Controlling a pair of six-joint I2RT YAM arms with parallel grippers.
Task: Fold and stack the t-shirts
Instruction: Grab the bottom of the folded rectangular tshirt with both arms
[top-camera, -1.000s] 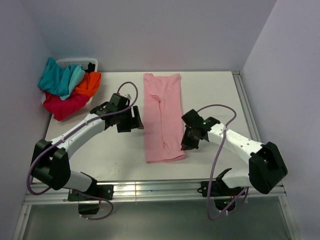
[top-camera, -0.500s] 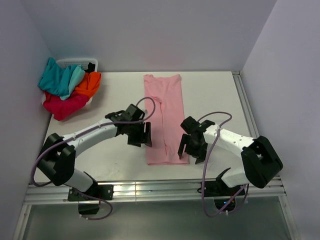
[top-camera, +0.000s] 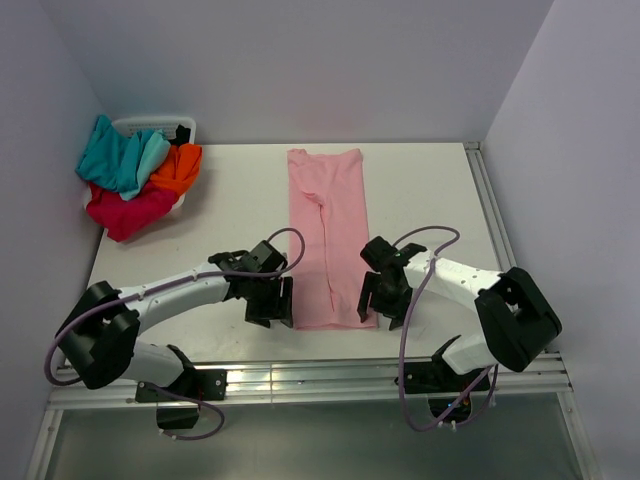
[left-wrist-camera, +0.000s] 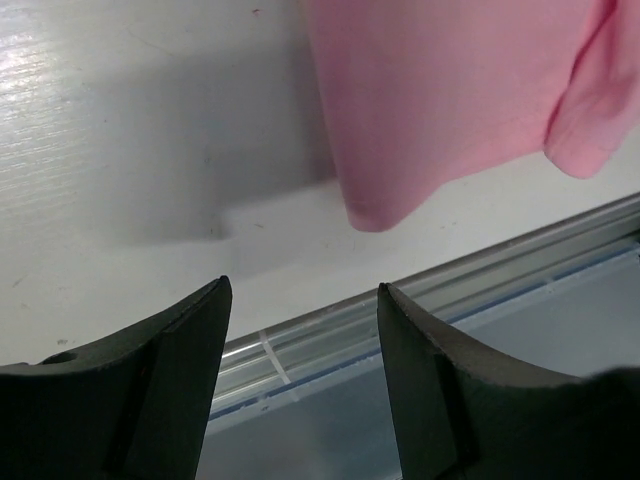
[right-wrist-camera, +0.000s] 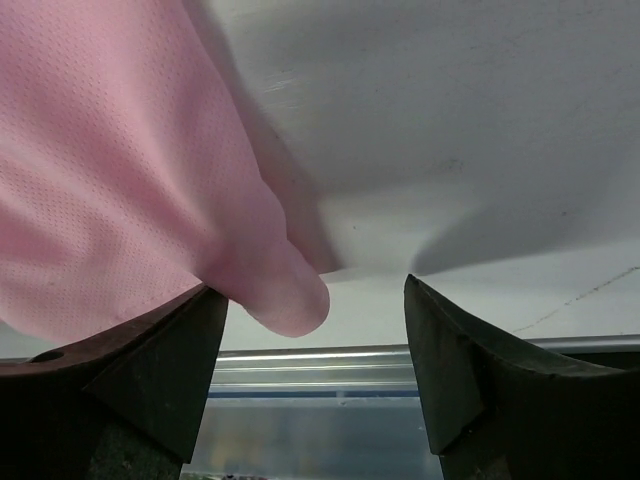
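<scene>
A light pink t-shirt (top-camera: 328, 235) lies folded into a long strip down the middle of the table. My left gripper (top-camera: 271, 308) stands open just left of its near left corner (left-wrist-camera: 430, 110), with nothing between its fingers (left-wrist-camera: 190, 340). At the near right corner my right gripper (top-camera: 386, 303) is open too. There a rounded fold of pink cloth (right-wrist-camera: 285, 285) lies by its left finger (right-wrist-camera: 175, 345), ungripped. The teal t-shirt (top-camera: 118, 155), the orange one (top-camera: 180, 166) and the crimson one (top-camera: 128, 210) lie heaped at the far left.
The heap sits on a white basket (top-camera: 160, 124) in the far left corner, against the wall. A metal rail (top-camera: 300, 378) runs along the table's near edge, close behind both grippers. Walls close in the left, back and right sides.
Both arms came toward the near end of the pink t-shirt, the left from beside its middle. The right gripper, shut a second ago, now stands open at the corner.
</scene>
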